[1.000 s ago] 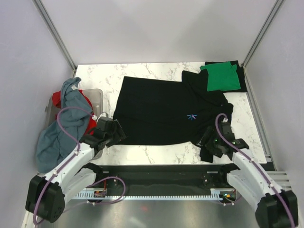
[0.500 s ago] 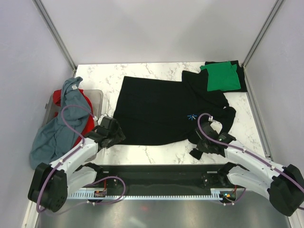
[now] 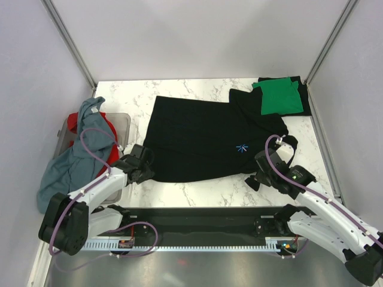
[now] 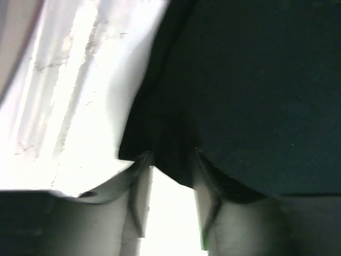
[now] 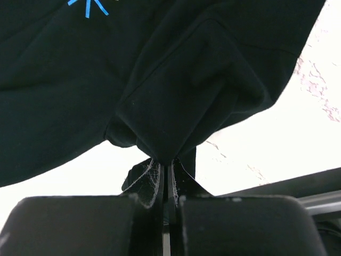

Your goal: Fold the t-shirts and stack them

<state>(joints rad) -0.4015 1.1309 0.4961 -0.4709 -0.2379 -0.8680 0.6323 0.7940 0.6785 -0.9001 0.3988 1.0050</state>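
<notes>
While the black t-shirt [image 3: 209, 140] is lying spread flat across the middle of the marble desk [image 3: 197, 192], both arms are working at its near edge. The left arm [image 3: 99, 190] is reaching to the shirt's near-left corner. In the left wrist view, which is blurred, its jaws are standing apart with a clear gap, and the corner of the black cloth [image 4: 256, 80] is sitting between the fingers [image 4: 136, 186]; whether the pads are touching the cloth cannot be told. The right arm [image 3: 317, 203] is reaching to the near-right side, where its jaws are closing to a thin slit and pinching a bunched fold of the black cloth [image 5: 186, 90], which is rising off the desk [image 5: 277, 138] above the fingertips. A small blue logo [image 3: 241, 147] is showing on the shirt just left of the right jaws. A folded green t-shirt [image 3: 278, 97] is resting on a folded black shirt [image 3: 302, 95] at the far right corner. A grey-blue t-shirt [image 3: 69, 167] and a red t-shirt [image 3: 75, 124] are hanging over the plastic bin [image 3: 122, 122] at the left edge.
</notes>
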